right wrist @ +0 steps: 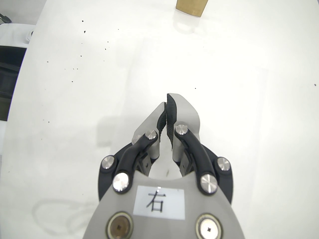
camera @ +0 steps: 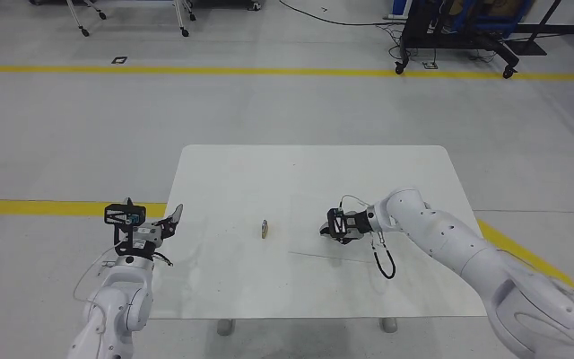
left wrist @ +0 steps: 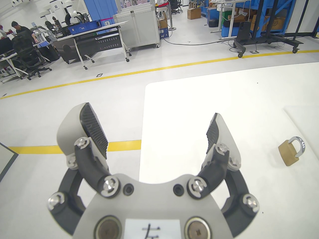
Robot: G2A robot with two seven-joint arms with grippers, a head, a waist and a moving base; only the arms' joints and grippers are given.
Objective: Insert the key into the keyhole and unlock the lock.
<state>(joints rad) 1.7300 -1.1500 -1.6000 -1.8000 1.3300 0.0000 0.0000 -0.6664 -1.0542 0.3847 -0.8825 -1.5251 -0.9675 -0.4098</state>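
Roughly mid-desk, a little nearer the front edge of the white desk (camera: 359,170), your brass padlock (camera: 265,229) sat. Your left gripper (left wrist: 152,115) hovered at the desk's left edge, jaws spread wide with nothing between them. Your right gripper (right wrist: 168,98) hung between padlock and right edge, jaws pressed together; whether they pinched anything could not be told.

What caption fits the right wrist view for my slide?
Shut right gripper over the white table, pointing toward a brass padlock.
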